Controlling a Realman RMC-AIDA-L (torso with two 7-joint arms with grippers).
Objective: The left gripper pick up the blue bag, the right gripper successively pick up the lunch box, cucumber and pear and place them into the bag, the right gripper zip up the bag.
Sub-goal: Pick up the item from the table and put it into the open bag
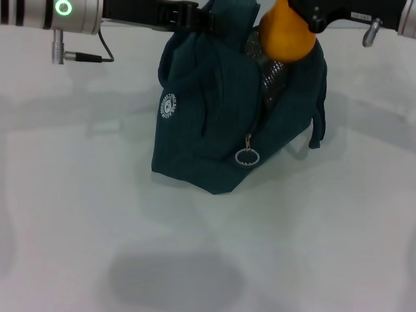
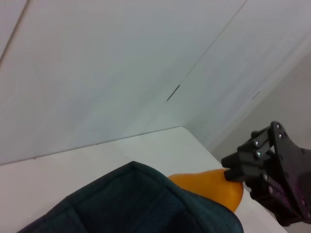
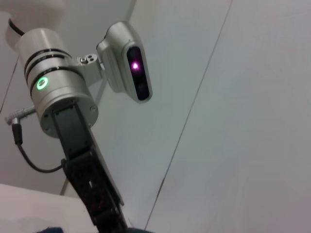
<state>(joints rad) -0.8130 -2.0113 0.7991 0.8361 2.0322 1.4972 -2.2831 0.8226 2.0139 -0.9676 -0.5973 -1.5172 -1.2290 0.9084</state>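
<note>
table (image 1: 78,214): white, carries the bag.
blue bag (image 1: 208,123): at 12 o'clock on the table; soft fabric, sags unless held up, mouth open at 1 o'clock.
left gripper (image 1: 188,16): clamped on the bag's top edge.
pear (image 1: 287,32): above the mouth, smooth, firm, likely bruisable; grip its narrow end.
right gripper (image 1: 305,14): closed on the pear.
zip pull (image 1: 247,156): small metal ring, hangs at the front.
</note>
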